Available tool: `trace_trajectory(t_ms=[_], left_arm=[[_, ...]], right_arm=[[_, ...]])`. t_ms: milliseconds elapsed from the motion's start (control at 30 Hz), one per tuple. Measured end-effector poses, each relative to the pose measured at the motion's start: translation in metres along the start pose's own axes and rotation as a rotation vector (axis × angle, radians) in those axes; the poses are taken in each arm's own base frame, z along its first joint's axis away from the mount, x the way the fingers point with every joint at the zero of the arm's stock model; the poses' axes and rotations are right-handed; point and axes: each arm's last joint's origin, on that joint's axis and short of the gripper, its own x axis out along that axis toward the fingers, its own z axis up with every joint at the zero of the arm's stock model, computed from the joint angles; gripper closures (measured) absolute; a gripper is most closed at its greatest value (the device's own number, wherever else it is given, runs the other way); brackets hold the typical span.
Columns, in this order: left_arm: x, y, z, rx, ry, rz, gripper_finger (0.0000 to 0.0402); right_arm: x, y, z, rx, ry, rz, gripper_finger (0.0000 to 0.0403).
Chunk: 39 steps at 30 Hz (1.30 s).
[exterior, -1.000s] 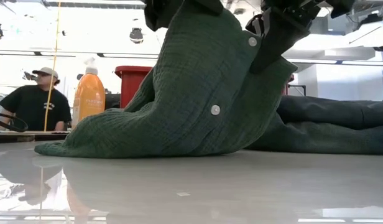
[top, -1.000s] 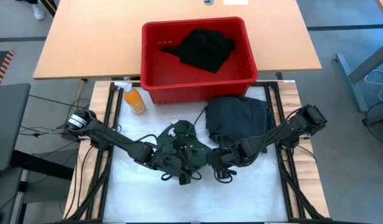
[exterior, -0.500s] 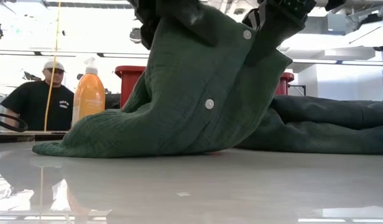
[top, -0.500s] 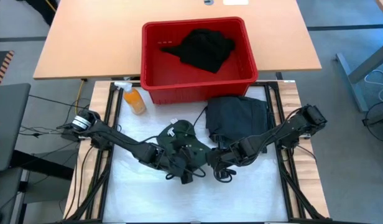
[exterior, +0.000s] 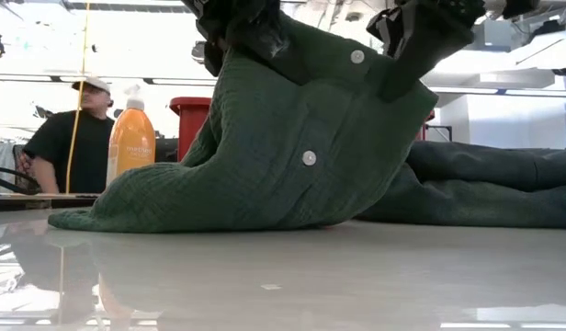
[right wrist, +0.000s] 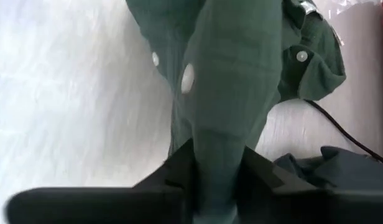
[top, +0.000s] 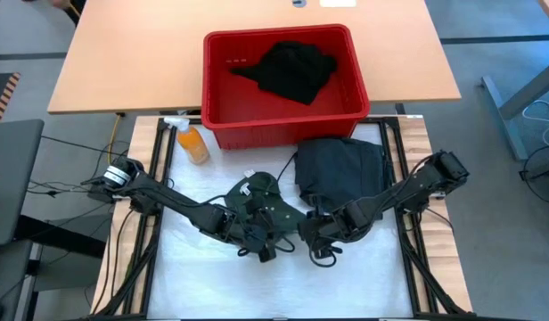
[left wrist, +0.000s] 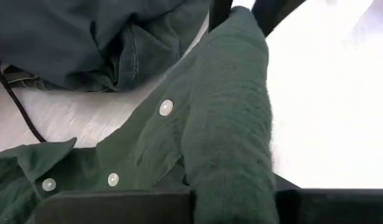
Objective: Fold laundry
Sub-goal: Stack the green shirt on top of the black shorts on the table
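Green shirt [top: 261, 209] at table [top: 364, 285] middle, bunched, part lifted. Soft, light, floppy; sags where not held. Best hold: edge by buttons, two spots apart.

Left gripper [top: 257, 239], 7 o'clock of shirt, pinched tight on fold.

Right gripper [top: 315, 234], 4 o'clock of shirt, cloth between fingers; grip looks loose.

Dark folded garment [top: 340, 168] at 2 o'clock. Black garment [top: 292, 69] in red basket [top: 212, 98] at 12 o'clock.

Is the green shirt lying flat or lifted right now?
Lifted: both hands, left hand and right hand, hold the green shirt bunched up, its hem draping on the table.
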Motion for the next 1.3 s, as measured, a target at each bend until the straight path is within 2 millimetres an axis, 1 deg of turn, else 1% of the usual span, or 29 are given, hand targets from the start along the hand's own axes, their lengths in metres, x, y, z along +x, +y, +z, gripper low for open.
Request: trace_trajectory(t_ms=[67,167,233,300,400,500,567,633,700,800,933,1067,1133,1200,1300], left_arm=[[0.000,0.000,0.000,0.001,0.000,0.004,0.0390],[0.000,0.001,0.000,0.001,-0.005,0.016,0.0396],[0.000,0.001,0.000,0.007,-0.003,0.025,0.0397],[0.000,0.002,-0.001,0.014,-0.001,0.039,0.0398],[0.000,0.003,-0.001,0.021,-0.006,0.071,0.0399],[0.000,0.004,-0.001,0.054,-0.012,0.088,0.0399],[0.000,0.004,-0.001,0.100,-0.023,0.119,0.0399],[-0.001,0.004,-0.001,0.150,-0.039,0.161,0.0399],[-0.003,0.003,-0.001,0.199,-0.053,0.204,0.0399],[-0.005,0.001,-0.002,0.265,-0.068,0.252,0.0398],[-0.009,-0.004,-0.004,0.323,-0.080,0.282,0.0397],[-0.011,-0.008,-0.003,0.359,-0.104,0.294,0.0397],[-0.012,-0.010,-0.002,0.374,-0.117,0.292,0.0397],[-0.011,-0.011,-0.001,0.388,-0.126,0.294,0.0397],[-0.008,-0.011,-0.002,0.426,-0.122,0.296,0.0397]], right_arm=[[-0.003,0.002,0.000,-0.011,0.011,-0.013,0.0263],[-0.015,0.003,0.005,-0.027,0.014,-0.015,0.0218],[-0.028,0.003,0.009,0.008,0.032,-0.012,0.0190],[-0.045,0.002,0.014,0.100,0.059,-0.012,0.0166],[-0.068,0.001,0.016,0.341,0.112,-0.002,0.0144],[-0.083,0.005,0.017,0.724,0.104,0.021,0.0139],[-0.087,0.014,0.017,0.984,0.039,0.046,0.0138],[-0.084,0.026,0.018,1.136,-0.052,0.122,0.0138],[-0.074,0.036,0.018,1.244,-0.131,0.217,0.0138],[-0.061,0.043,0.013,1.391,-0.256,0.333,0.0138],[-0.052,0.050,-0.010,1.683,-0.437,0.431,0.0138],[-0.043,0.062,-0.043,1.989,-0.645,0.448,0.0138],[-0.034,0.064,-0.054,2.078,-0.710,0.441,0.0138],[-0.023,0.064,-0.056,2.140,-0.745,0.453,0.0138],[-0.012,0.061,-0.046,2.210,-0.797,0.509,0.0138]])
